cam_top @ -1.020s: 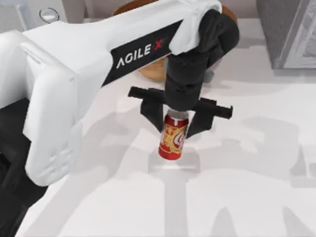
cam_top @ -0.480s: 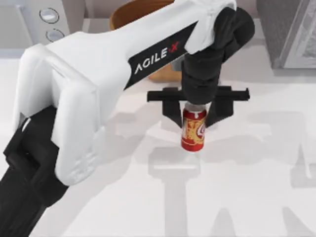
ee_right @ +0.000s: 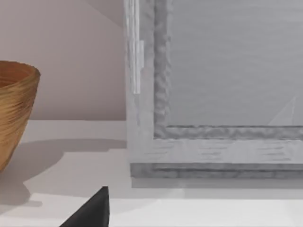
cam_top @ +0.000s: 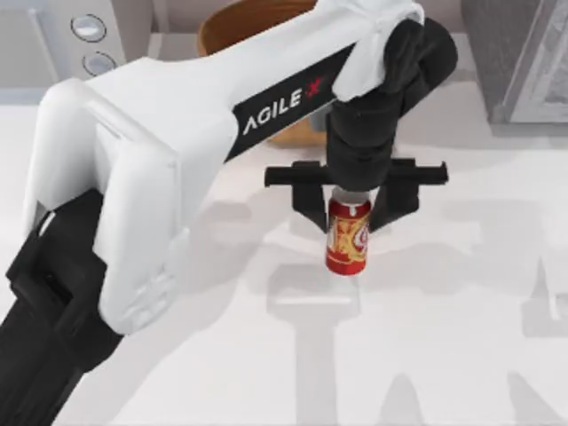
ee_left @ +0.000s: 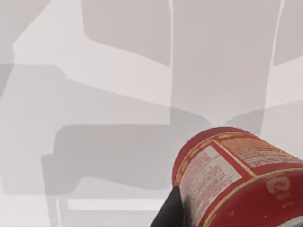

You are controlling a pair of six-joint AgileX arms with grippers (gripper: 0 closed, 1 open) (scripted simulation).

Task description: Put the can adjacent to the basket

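Left claw (cam_top: 351, 211) clamped on upright red drink can (cam_top: 348, 236) at mid-surface (cam_top: 444, 355), just in front of woven basket (cam_top: 232, 27) near the far edge, open room toward the near edge; right claw's state cannot be told.

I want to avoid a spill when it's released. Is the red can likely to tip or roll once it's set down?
The can looks tall and narrow, so a sideways nudge may topple it. Its round body would probably roll if it fell. The left gripper holds it near the top, so it might swing slightly; the printed surface looks smooth, possibly slippery.
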